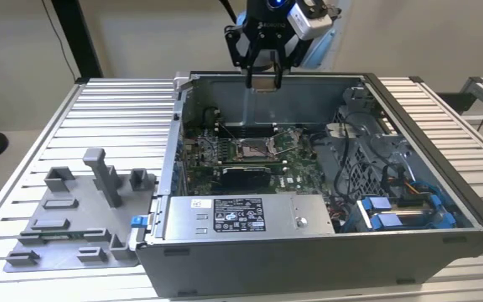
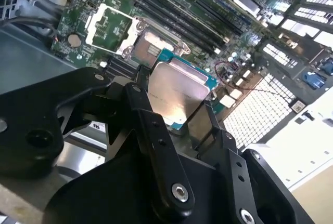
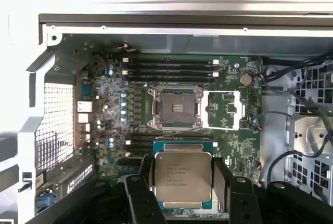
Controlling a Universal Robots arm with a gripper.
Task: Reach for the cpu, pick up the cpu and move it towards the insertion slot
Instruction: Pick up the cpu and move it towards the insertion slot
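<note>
You've got the cpu (image 3: 183, 177) clamped in the gripper (image 3: 183, 182), hanging above the case; the insertion slot (image 3: 175, 108) sits below it on the board.

Gripper (image 1: 263, 80) holding cpu (image 1: 264, 85) above open computer case (image 1: 409, 126), insertion slot (image 1: 254, 148) below

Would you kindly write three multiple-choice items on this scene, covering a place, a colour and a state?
1. Where is the cpu?
A. in the gripper
B. on the grey fixture
C. seated in the slot

2. What colour is the motherboard?
A. red
B. green
C. white

3. What state is the insertion slot in?
A. holding a chip
B. hidden under a cooler
C. open and empty

Answers:
1 A, the gripper clamps its sides above the board.
2 B, green in both wrist views.
3 C, its dark centre is bare.
</note>
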